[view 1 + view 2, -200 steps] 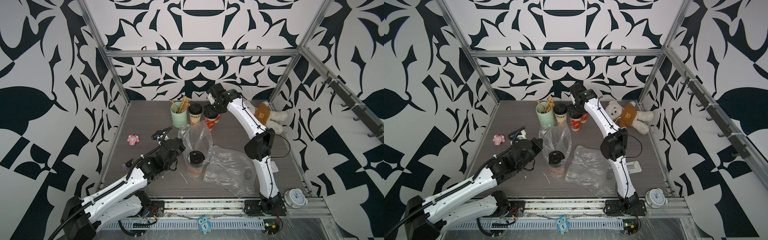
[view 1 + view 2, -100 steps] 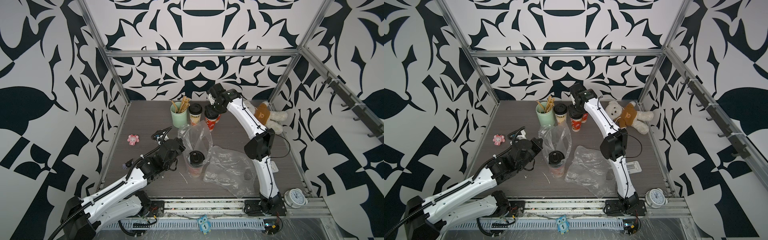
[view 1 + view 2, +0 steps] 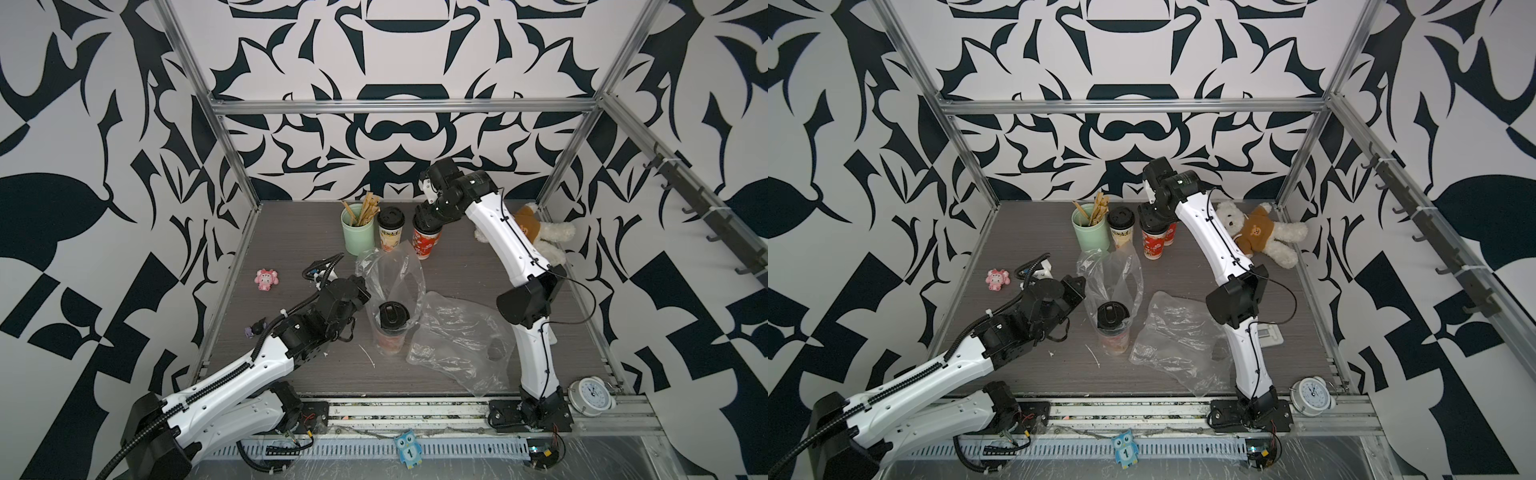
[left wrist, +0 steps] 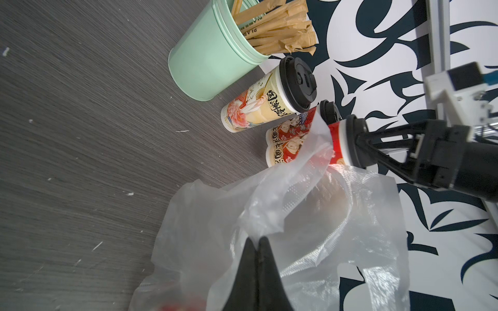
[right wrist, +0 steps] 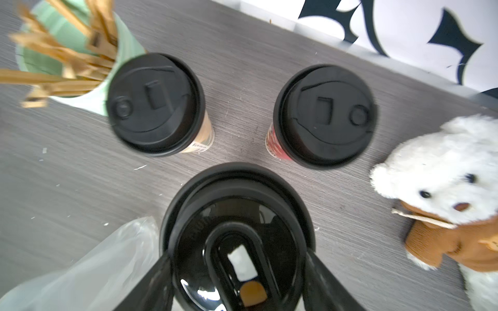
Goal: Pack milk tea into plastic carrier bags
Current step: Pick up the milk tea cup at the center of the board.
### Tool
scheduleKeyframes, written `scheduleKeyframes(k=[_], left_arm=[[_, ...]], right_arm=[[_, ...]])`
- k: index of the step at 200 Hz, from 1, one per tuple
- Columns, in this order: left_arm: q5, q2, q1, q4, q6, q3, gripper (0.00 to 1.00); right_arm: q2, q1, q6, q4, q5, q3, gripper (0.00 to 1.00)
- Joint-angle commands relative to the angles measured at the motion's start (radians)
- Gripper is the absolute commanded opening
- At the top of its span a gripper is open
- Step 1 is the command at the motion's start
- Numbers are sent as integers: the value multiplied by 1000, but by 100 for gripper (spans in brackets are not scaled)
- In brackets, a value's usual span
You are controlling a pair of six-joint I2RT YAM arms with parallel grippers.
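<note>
At the back, my right gripper (image 3: 428, 222) (image 5: 237, 258) is shut on the black lid (image 5: 237, 202) of a red milk tea cup (image 3: 426, 245), with one finger on each side of the rim. The cup is just off the table. A cream-yellow cup (image 3: 390, 235) (image 5: 153, 103) and another red cup (image 3: 1170, 235) (image 5: 323, 115) stand beside it. A third red cup (image 3: 390, 328) sits inside an upright plastic carrier bag (image 3: 390, 274). My left gripper (image 3: 361, 291) (image 4: 256, 239) is shut on that bag's rim (image 4: 310, 215). A second bag (image 3: 457, 340) lies flat to the right.
A mint-green holder of brown sticks (image 3: 357, 232) stands left of the cream cup. A teddy bear (image 3: 1258, 232) lies at the back right, close to the right arm. A pink toy (image 3: 266, 279) sits at the left and a clock (image 3: 592, 395) at the front right rail.
The right gripper's fingers have drawn in a little around the red cup's lid. The left arm and the bag it holds have not moved.
</note>
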State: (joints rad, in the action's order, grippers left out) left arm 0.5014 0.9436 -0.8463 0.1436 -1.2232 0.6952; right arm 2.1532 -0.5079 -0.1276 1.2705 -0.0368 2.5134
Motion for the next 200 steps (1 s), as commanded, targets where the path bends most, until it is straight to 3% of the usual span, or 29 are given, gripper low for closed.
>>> scheduleKeyframes(k=[1, 89, 158, 200], left_arm=[[12, 1, 3, -20, -5, -15, 0], [10, 23, 3, -36, 5, -13, 0], [1, 28, 2, -33, 10, -5, 0], [4, 18, 3, -35, 16, -5, 0]], right_arm=[[-119, -12, 11, 46, 5, 48, 61], [-331, -63, -4, 96, 46, 73, 60], [-465, -197, -12, 22, 60, 67, 56], [-461, -284, -25, -29, 175, 27, 56]])
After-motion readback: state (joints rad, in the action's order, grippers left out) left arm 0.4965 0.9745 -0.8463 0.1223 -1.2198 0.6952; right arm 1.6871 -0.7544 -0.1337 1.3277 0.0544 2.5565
